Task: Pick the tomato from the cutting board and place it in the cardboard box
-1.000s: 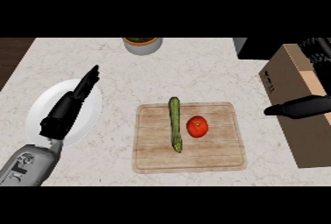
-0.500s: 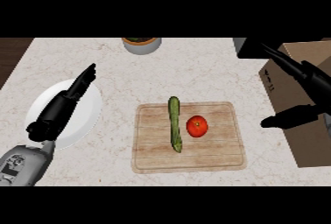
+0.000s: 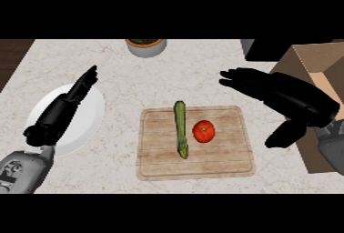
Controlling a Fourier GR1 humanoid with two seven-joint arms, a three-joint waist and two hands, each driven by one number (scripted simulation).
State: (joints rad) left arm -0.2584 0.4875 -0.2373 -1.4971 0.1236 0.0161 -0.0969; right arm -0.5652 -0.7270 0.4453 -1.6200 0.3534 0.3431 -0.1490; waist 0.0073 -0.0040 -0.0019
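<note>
Left hand (image 3: 62, 111), fingers straight, over white plate (image 3: 91, 125). Cutting board (image 3: 196, 167): long green vegetable, then round red tomato (image 3: 204, 131) with bare wood around. Right hand (image 3: 285, 98) spread, released, beside cardboard box (image 3: 316, 61).

Tabletop (image 3: 201, 73): pale speckled stone, with a dark wood strip showing at the far left corner.

White plate (image 3: 87, 123): left side of the tabletop, well apart from the other items, partly covered from above.

Long green vegetable (image 3: 180, 129), slim and slightly tapered; type cannot be told. It lies lengthwise, near to far, with the far end reaching just past the far edge of the wooden surface under it.

Grey round container (image 3: 146, 47): far edge, centre-left, cut off by the view's top. Dark green contents, not identifiable.

Dark block (image 3: 269, 49) at the far right; nature unclear.
</note>
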